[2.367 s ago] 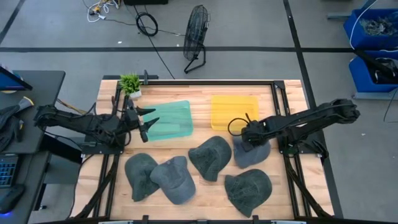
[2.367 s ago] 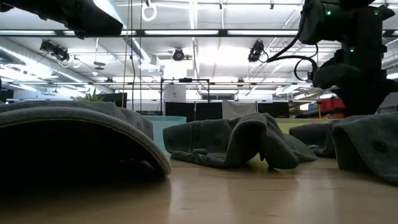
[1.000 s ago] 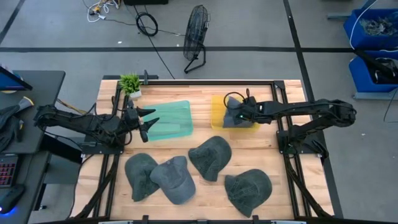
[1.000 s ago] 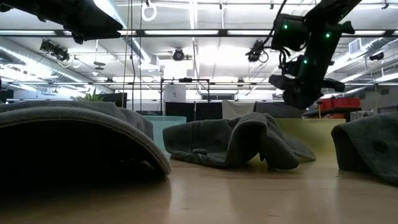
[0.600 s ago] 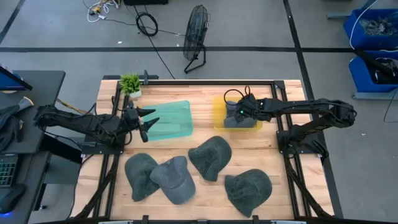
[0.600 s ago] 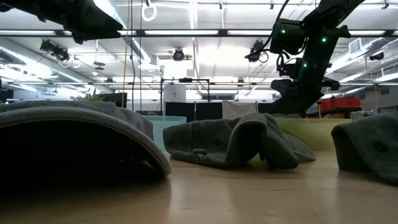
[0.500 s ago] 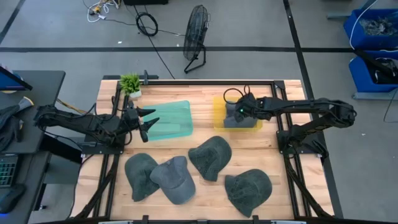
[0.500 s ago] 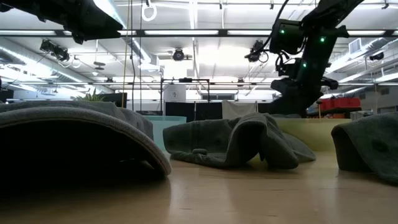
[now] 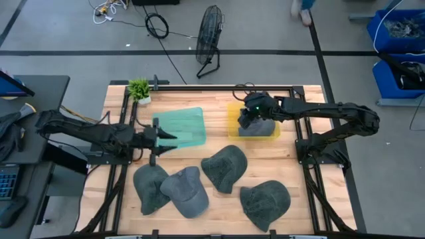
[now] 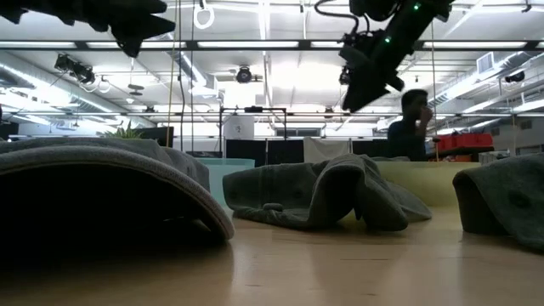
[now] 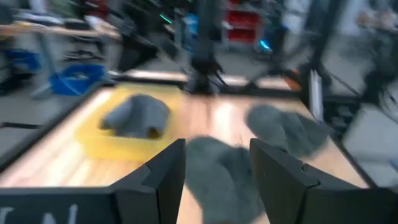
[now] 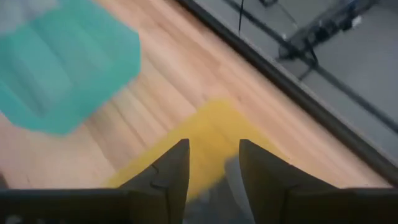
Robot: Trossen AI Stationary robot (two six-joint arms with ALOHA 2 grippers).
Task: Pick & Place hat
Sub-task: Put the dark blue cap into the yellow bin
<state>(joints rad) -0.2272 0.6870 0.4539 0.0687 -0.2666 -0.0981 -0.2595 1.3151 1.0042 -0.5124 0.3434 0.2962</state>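
A grey hat (image 9: 260,127) lies in the yellow tray (image 9: 232,119) at the table's far right. My right gripper (image 9: 244,121) hangs open above the tray's left part, clear of the hat; the right wrist view looks down past its spread fingers (image 12: 214,168) at the yellow tray (image 12: 205,127). Several more grey hats lie along the table's near side, among them one at the left (image 9: 151,187) and one in the middle (image 9: 224,167). My left gripper (image 9: 166,139) stands open at the near edge of the teal tray (image 9: 180,125), holding nothing.
A small potted plant (image 9: 139,88) stands at the far left corner. Black frame rails (image 9: 300,126) run along the table's edges. A fan (image 9: 210,36) stands on the floor beyond the table. A person (image 10: 412,127) shows in the room behind.
My right gripper has opened over the yellow tray and let go of the grey hat, which now lies in the tray. The gripper has then risen and drawn a little toward the table's left. My left gripper has swung toward the near side and the right.
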